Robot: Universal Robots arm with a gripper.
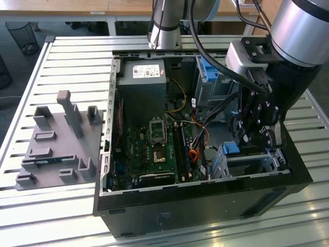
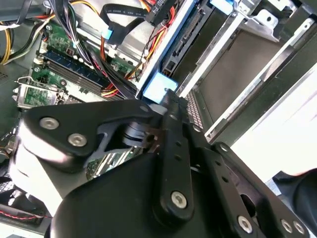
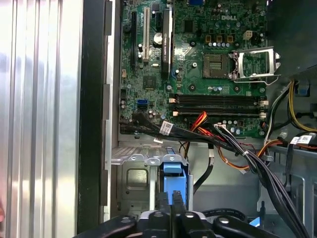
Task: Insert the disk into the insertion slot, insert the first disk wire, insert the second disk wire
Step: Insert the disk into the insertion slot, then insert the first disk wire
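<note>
Gripping the blue carrier edge of the disk (image 3: 174, 184) with jaws closed on it. Holding the disk within the insertion slot (image 3: 132, 174), the low silver cage at the exterior view's right end of the open computer case (image 1: 205, 200). Showing, just beside the slot, a bundle of black, red and orange wires (image 3: 233, 148) over the green motherboard (image 3: 208, 49). Showing, well apart toward the exterior view's left, a grey fixture block (image 1: 56, 149) on the slatted metal tabletop (image 1: 77, 56) carrying the case.

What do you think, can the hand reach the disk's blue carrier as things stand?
Likely yes. The hand sits right at the blue carrier at the insertion slot, and the black wires run beside it rather than across it.
</note>
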